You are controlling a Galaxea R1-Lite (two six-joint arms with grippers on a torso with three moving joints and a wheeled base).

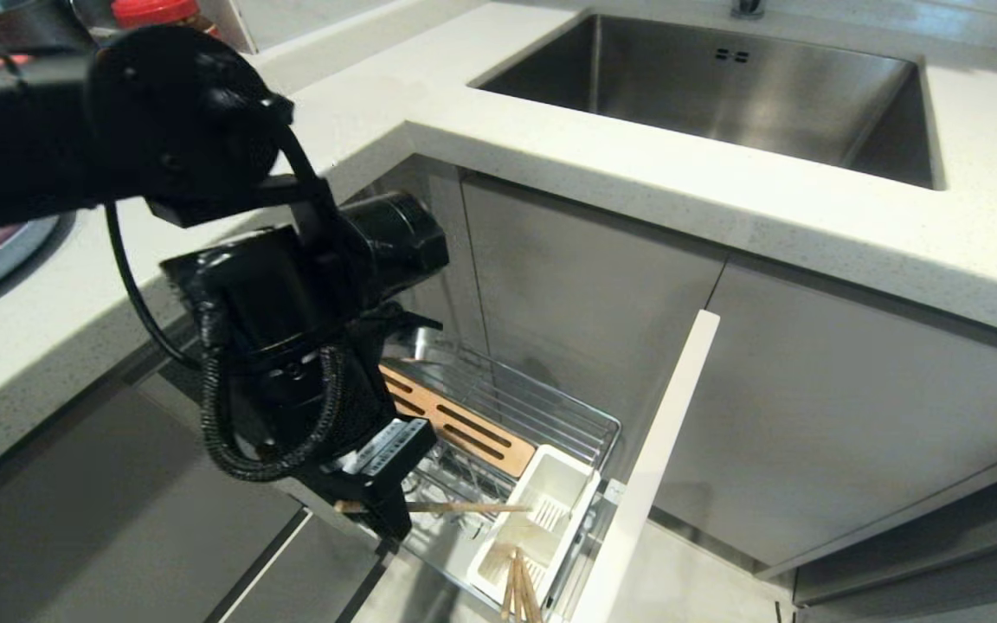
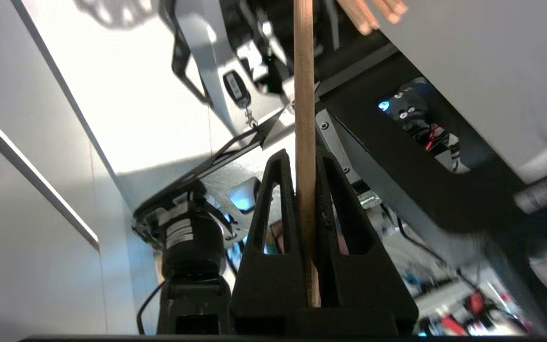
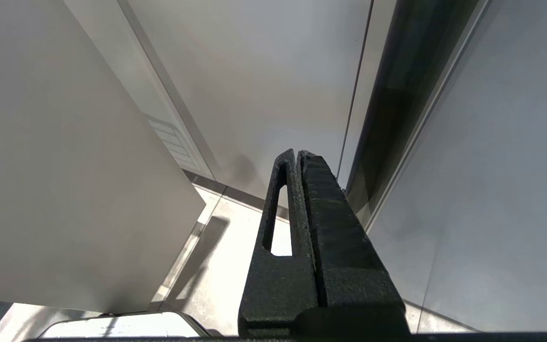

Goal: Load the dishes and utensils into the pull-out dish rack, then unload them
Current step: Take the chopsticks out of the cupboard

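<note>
Chopstick (image 1: 464, 508) pinched level between the closed fingers of the left gripper (image 1: 384, 512), its free end reaching toward the white utensil cup (image 1: 550, 484) just beyond, seemingly lined up for slotting in or lifting clear.

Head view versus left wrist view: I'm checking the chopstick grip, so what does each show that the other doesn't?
Only the head view shows the pull-out dish rack, its white utensil cup with more chopsticks, and the sink. Only the left wrist view shows both fingers pressed against the stick. Both show the left gripper shut on one chopstick.
</note>
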